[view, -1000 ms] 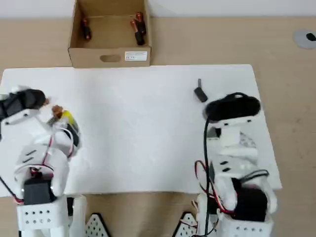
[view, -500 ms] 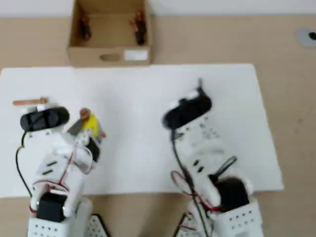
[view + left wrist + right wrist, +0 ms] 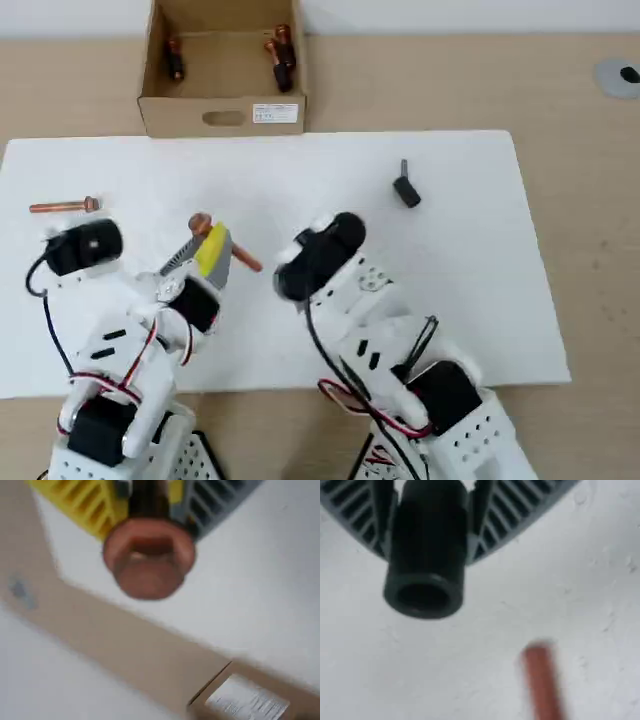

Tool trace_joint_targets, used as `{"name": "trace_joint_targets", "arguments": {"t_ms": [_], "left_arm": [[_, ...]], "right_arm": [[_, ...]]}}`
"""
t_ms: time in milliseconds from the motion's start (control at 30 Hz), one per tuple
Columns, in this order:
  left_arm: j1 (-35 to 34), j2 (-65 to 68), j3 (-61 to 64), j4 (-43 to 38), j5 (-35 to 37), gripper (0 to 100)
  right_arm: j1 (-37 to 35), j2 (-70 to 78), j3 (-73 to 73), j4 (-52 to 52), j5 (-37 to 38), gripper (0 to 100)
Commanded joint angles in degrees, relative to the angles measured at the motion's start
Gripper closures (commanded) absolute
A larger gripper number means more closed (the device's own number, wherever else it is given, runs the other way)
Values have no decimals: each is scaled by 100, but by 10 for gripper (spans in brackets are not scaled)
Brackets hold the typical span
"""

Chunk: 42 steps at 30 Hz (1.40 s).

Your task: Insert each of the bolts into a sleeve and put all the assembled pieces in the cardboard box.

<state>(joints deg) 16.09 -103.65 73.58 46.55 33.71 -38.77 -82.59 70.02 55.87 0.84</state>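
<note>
The right wrist view shows the right gripper (image 3: 429, 510) pinching a black sleeve (image 3: 424, 565), with the copper bolt (image 3: 542, 682) tip near it. The left wrist view shows the left gripper (image 3: 150, 492) clamping that bolt below its head. Both arms have swung inward since a second ago. A spare bolt (image 3: 62, 207) and a spare sleeve (image 3: 405, 190) lie near opposite ends of the white mat (image 3: 450, 280), whose middle is bare up to the cardboard box (image 3: 222, 115).

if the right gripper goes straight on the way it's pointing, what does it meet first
Most likely the tip of the bolt held in the left gripper: the right gripper, carrying the sleeve, aims roughly at it. Depth is unclear, so the sleeve might pass just beside it.
</note>
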Motion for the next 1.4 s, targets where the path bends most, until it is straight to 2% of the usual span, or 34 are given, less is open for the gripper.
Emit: {"name": "trace_joint_targets", "arguments": {"t_ms": [0, 300, 467, 733, 1367], "left_arm": [[70, -84, -484, -404, 44, 999], [88, -75, -598, -475, 44, 999], [448, -75, -563, -457, 18, 999], [466, -84, -343, -484, -273, 999], [615, -66, -79, -457, -255, 999]], "right_arm": [[-180, -31, 4, -149, 316, 989], [-268, -31, -40, -149, 589, 989], [-558, -31, -207, -246, 598, 989], [-541, -31, -277, -563, 818, 989], [-576, -31, -558, -554, 993, 989]]}}
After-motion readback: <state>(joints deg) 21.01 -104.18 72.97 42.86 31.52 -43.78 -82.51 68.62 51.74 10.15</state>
